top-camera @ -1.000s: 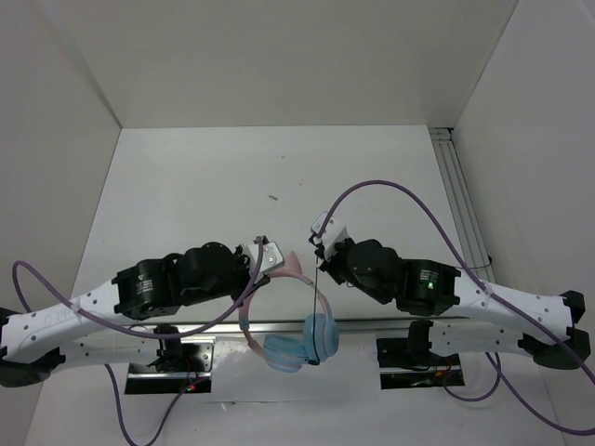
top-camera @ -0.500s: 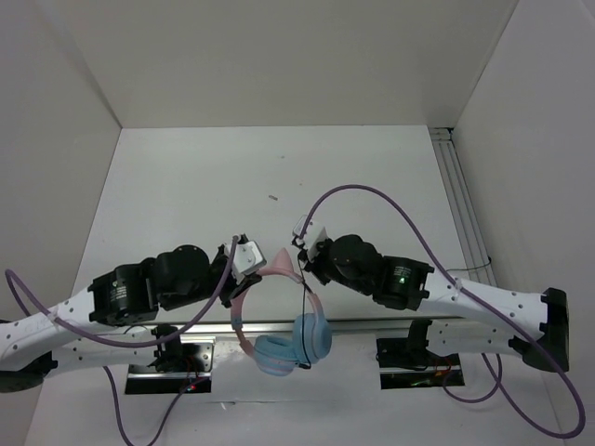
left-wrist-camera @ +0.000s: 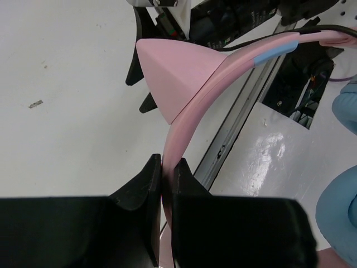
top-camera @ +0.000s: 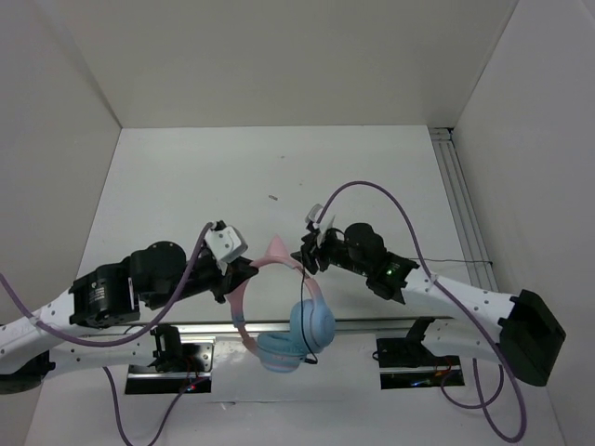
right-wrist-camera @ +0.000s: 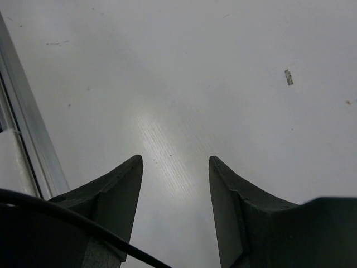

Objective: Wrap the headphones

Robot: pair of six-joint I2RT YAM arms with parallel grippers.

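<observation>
Seemingly early: headphones [top-camera: 311,325] held up, cable [right-wrist-camera: 56,210] unwrapped
Left jaws clamp the pink band [left-wrist-camera: 189,106]; right jaws wide, empty

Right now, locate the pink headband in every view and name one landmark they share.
Top external: the pink headband arches at lower centre.
Left wrist: it rises from the left gripper, bottom centre, toward the upper right.
Right wrist: not in view.
Shared landmark: the dark fleck on the table, seen in all three.
</observation>
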